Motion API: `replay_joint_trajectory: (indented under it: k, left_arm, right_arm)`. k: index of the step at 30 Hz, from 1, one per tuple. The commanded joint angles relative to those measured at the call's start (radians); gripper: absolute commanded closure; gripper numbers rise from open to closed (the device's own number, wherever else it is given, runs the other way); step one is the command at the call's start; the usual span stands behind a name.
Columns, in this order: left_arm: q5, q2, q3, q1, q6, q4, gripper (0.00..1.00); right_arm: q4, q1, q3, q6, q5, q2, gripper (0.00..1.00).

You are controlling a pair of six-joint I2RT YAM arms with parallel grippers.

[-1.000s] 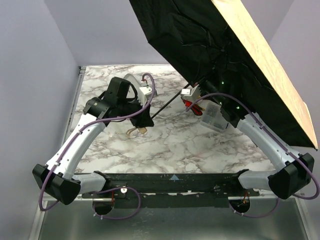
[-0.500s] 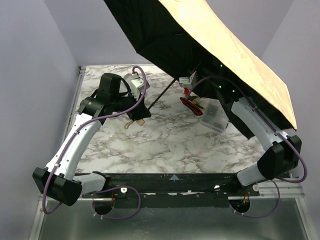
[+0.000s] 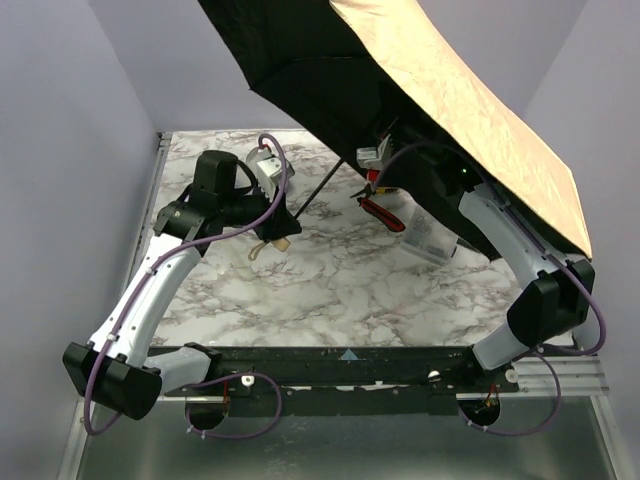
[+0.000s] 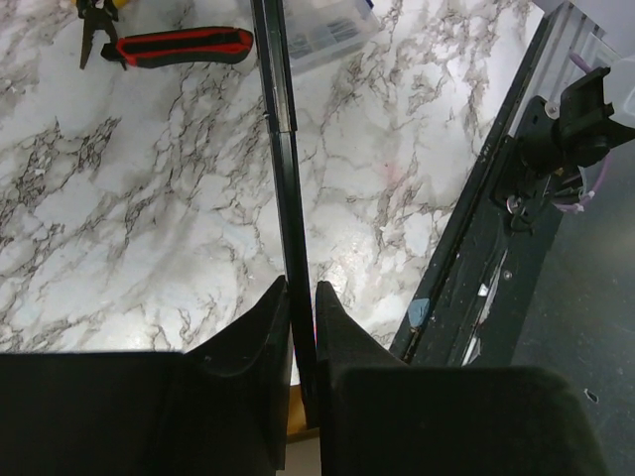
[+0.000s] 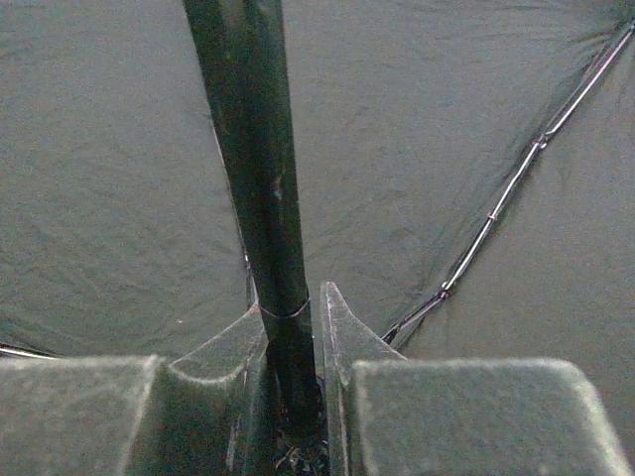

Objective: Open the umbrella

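The umbrella point(image 3: 470, 110) is the largest thing here. It is opened out into a broad, taut canopy, held in the air over the far right part of the counter point(image 3: 340, 290) and tilted, with its matte peach-tan outer fabric facing up and to the right and its black lining point(image 3: 310, 70) facing down towards the arms. In the right wrist view the lining shows faint creases, and a thin metal rib point(image 5: 516, 178) runs across it. The counter is a smooth white sheet veined in grey like marble. It is closed in by plain pale lavender walls point(image 3: 60, 150), with a black rail point(image 3: 350, 365) along its near edge. The white-shelled right arm point(image 3: 520, 250) reaches up under the canopy, where the right jaws are clenched on the thick upper part of the black shaft point(image 5: 253, 149), one finger on each side. The left arm point(image 3: 150, 290) rises from the near left corner, and the left jaws grasp the thin lower shaft point(image 4: 283, 149) just above the tan handle point(image 3: 283, 241), which hangs left of the counter's centre. From there the shaft slants up towards the far right. A pale translucent box point(image 3: 425, 235) lies under the canopy's shadow towards the right edge. Beside it, towards the far edge, lie red-handled pliers point(image 4: 179, 45).
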Motion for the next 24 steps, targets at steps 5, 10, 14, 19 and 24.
replay_joint_trajectory:
  k: [5,10,14,19,24]
  left_arm:
    - [0.089,-0.101,-0.112,0.016,0.053,-0.343,1.0]
    - [0.082,-0.103,-0.128,0.018,0.05,-0.345,1.0]
    - [0.082,-0.099,-0.132,0.018,0.047,-0.344,1.0]
    - [0.078,-0.092,-0.134,0.018,0.063,-0.359,1.0]
    - [0.073,-0.072,-0.089,0.018,0.049,-0.314,1.0]
  right_arm:
    - [0.264,-0.237,0.083,0.015,0.313,0.03,0.91]
    - [0.291,-0.284,0.119,0.022,0.321,0.063,0.93]
    - [0.3,-0.312,0.144,0.029,0.338,0.085,0.93]
    - [0.307,-0.334,0.154,0.035,0.346,0.096,0.94]
    - [0.311,-0.336,0.066,0.037,0.283,0.045,0.94]
